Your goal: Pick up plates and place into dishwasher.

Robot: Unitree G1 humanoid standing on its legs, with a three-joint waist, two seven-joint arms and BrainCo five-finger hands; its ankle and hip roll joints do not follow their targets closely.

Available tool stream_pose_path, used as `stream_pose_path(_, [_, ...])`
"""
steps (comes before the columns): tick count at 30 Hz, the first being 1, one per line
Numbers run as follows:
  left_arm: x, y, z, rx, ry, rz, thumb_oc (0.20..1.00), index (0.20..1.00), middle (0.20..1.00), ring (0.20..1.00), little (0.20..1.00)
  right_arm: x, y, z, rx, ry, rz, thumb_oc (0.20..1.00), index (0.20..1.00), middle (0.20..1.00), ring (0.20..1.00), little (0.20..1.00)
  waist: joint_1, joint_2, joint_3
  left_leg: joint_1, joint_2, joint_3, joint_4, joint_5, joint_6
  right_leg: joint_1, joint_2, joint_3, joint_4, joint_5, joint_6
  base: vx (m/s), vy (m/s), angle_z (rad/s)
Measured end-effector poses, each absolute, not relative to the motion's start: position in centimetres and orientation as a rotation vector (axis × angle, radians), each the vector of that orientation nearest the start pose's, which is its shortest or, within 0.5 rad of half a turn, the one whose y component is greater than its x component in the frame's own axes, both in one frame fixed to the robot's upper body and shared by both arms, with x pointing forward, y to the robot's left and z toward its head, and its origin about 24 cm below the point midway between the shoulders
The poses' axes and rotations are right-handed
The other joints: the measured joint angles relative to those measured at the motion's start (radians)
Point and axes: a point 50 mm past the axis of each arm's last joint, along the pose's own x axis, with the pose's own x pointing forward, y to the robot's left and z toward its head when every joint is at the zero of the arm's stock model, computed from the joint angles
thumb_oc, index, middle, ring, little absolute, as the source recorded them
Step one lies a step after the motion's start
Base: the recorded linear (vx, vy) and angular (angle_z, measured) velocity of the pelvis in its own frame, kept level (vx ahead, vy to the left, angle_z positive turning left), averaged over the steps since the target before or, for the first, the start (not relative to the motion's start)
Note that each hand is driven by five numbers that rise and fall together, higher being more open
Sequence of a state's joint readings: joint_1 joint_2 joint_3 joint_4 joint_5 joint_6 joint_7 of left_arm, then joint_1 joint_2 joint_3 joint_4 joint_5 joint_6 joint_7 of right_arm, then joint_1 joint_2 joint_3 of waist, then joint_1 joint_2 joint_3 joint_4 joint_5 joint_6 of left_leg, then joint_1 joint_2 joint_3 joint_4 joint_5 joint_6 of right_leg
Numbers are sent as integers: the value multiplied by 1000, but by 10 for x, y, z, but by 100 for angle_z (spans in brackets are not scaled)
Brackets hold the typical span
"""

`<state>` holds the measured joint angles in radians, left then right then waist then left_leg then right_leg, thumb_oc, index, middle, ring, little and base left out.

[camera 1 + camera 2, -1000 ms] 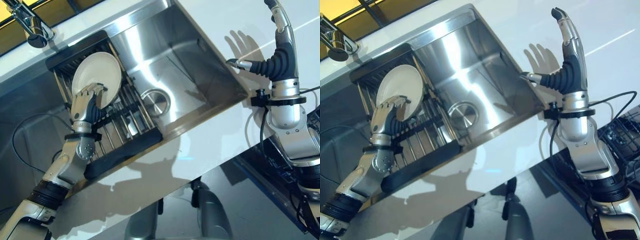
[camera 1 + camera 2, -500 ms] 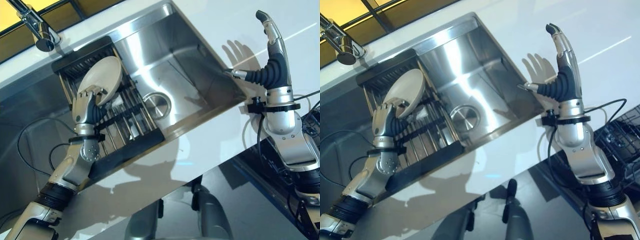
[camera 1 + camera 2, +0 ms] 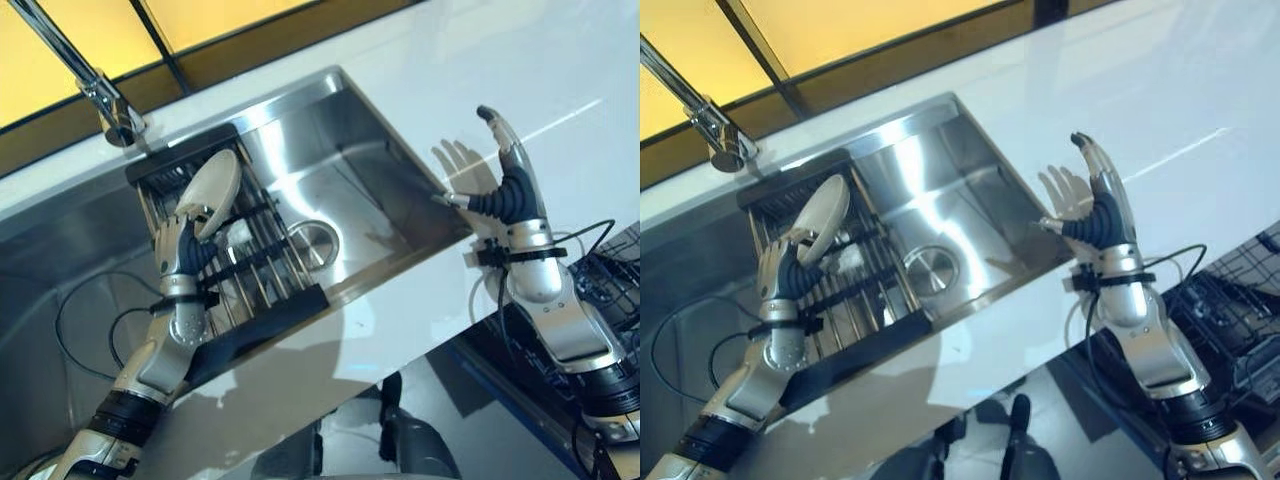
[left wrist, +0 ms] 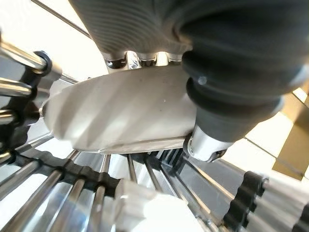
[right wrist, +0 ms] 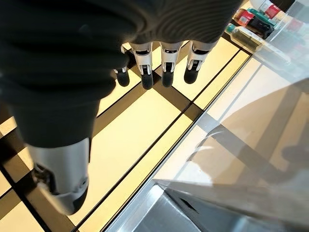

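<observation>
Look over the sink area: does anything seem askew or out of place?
The plate leans steeply in the left hand over the rack in the sink. The right hand is raised open above the counter.

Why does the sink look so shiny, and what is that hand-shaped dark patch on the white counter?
In the left eye view, the steel sink mirrors bright light in streaks of glare. The dark patch is the shadow of the raised, open right hand on the counter. In the left wrist view, the left hand looms close and soft, gripping the white plate.
</observation>
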<state>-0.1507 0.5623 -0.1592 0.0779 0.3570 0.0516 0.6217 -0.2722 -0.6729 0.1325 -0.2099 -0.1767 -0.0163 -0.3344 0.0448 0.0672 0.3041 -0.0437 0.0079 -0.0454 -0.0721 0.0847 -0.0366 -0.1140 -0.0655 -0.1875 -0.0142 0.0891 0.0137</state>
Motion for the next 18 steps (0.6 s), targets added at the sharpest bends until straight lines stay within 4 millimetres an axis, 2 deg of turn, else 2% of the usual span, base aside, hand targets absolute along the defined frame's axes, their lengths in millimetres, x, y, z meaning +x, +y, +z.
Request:
stream_pose_path(6, [260,250,92,835,-254,549,200,200,200,200,200,273,-207,159,-750,-492,-145,1000,1000,1000,1000,1000,18,0,-55,57,16,-15,-14,-17,-14,93,24,-20,-76,9,-5,28,-56,7])
stream_pose_path(13, [250,267,88,815,-204,624,200,200,200,200,200,272,-207,156,-750,-477,-130,1000,1000,1000,1000,1000,28,0,-88,100,26,-28,-14,-25,-22,142,34,-31,-76,-1,-9,-7,-47,5])
stream_pose_path(18, [241,275,87,758,-188,652,200,200,200,200,200,268,-209,148,-755,-440,-118,1000,1000,1000,1000,1000,38,-4,-139,108,26,-38,-15,-27,-22,152,34,-36,-77,-6,-10,-11,-50,3])
